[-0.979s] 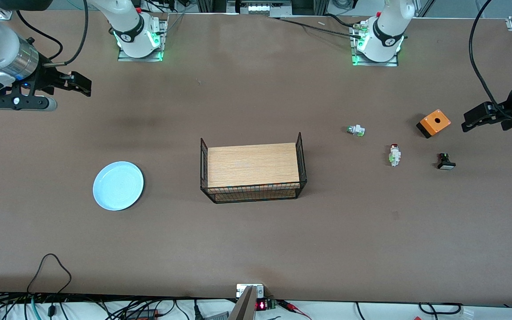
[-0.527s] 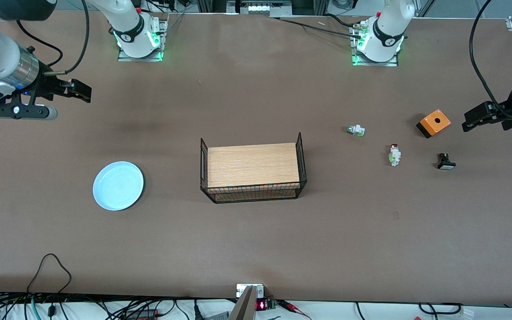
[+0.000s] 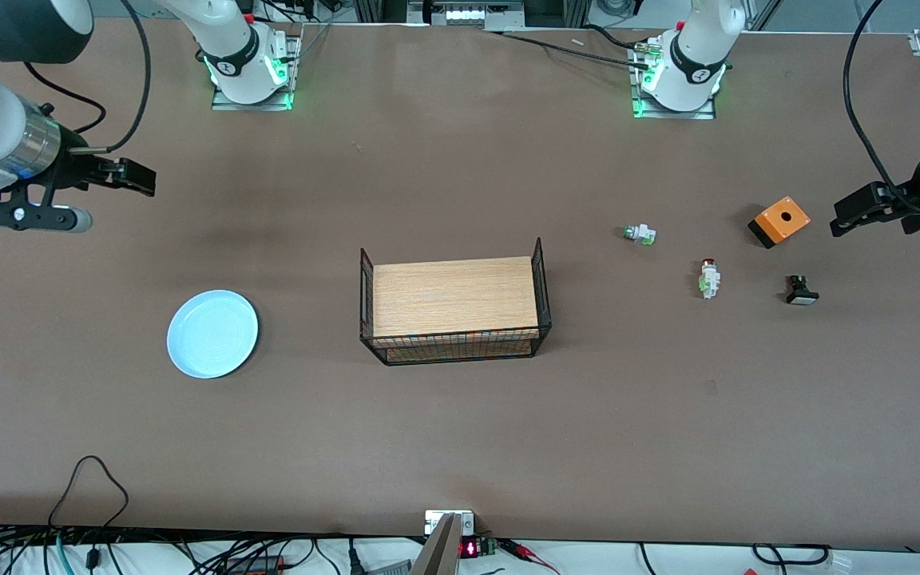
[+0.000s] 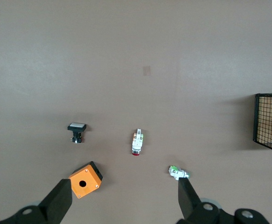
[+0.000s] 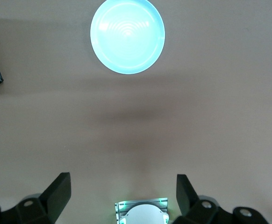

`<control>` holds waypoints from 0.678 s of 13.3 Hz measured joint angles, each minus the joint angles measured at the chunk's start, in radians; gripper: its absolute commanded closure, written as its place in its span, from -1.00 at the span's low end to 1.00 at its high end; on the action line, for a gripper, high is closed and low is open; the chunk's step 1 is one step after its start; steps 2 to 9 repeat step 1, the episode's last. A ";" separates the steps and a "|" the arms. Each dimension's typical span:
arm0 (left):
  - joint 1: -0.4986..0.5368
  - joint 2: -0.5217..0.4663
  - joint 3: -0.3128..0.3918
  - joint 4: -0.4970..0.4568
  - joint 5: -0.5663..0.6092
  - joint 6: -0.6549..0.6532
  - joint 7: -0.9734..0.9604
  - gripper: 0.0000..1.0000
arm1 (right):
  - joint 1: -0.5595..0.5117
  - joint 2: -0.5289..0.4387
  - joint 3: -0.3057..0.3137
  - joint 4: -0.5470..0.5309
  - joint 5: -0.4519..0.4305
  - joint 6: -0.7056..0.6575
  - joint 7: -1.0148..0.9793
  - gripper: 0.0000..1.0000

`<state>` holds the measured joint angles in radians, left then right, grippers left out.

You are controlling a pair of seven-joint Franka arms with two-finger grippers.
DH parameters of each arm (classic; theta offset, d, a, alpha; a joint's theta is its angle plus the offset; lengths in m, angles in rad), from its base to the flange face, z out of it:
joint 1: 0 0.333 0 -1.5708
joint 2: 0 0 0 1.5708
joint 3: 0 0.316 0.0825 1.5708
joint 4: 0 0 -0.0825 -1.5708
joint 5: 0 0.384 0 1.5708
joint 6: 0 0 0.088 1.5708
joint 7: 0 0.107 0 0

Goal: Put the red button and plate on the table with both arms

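Note:
The red button (image 3: 708, 278) lies on its side on the brown table (image 3: 460, 447) toward the left arm's end; it also shows in the left wrist view (image 4: 137, 142). The pale blue plate (image 3: 212, 333) lies flat on the table toward the right arm's end and shows in the right wrist view (image 5: 127, 36). My left gripper (image 3: 847, 216) is open and empty, up over the table beside an orange box; the left wrist view (image 4: 123, 196) shows nothing between its fingers. My right gripper (image 3: 136, 177) is open and empty over bare table, apart from the plate, as the right wrist view (image 5: 122, 186) shows.
A wooden board with black wire sides (image 3: 454, 307) stands mid-table. Near the red button lie an orange box (image 3: 779, 221), a white part with a green cap (image 3: 639, 234) and a black part with a white face (image 3: 800, 291). Cables run along the table's front edge.
My right gripper has shifted a little over the table toward the plate. The left arm, the plate and the button parts have not moved.

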<state>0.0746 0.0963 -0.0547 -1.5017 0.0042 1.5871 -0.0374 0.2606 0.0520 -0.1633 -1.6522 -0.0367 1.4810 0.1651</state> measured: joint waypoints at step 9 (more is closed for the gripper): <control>0.000 0.000 0.000 0.000 0.000 0.000 0.000 -1.00 | 0.002 0.003 0.001 0.006 0.001 -0.001 0.000 -1.00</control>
